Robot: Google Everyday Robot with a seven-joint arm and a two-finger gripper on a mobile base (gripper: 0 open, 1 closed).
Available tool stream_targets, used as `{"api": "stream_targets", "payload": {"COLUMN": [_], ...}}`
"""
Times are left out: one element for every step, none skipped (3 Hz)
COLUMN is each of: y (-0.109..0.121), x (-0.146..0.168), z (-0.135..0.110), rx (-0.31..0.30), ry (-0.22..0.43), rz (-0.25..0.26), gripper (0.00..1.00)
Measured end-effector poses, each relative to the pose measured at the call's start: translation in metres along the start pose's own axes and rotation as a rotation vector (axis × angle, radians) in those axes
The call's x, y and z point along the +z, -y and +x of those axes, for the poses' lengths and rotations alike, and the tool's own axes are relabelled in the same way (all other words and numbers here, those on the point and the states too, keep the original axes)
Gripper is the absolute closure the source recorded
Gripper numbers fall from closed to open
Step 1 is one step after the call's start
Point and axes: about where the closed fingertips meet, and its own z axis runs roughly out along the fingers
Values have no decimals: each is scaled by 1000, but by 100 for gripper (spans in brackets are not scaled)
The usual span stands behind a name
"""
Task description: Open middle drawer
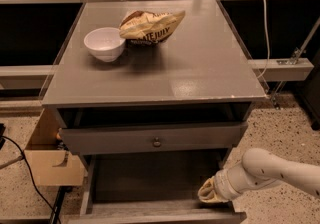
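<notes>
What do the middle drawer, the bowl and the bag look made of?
The middle drawer looks like grey-painted wood, matte, with flat board edges. The bowl is white and glossy, probably ceramic or plastic. The bag is crinkled and printed, likely paper or foil. The gripper sits by the drawer's front corner, right in view.

Lettering printed on the snack bag (150, 25) could not be read reliably; the gripper (212, 192) was positioned at the lowest drawer's (150, 178) right side.

Viewpoint: set above and in front of the grey cabinet (200, 58), tilted downward.
Range: near; the cabinet fills the frame.
Gripper (212, 193): seen low right, at the pulled-out middle drawer (150, 178).
</notes>
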Motion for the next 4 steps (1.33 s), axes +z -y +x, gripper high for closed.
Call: {"api": "stream_targets", "payload": {"y": [0,0,0,0], "x": [0,0,0,0], "z": [0,0,0,0], "rx": [0,0,0,0], "ry": [0,0,0,0], "rz": [0,0,-1,-1], "gripper": [27,5,0,4]}}
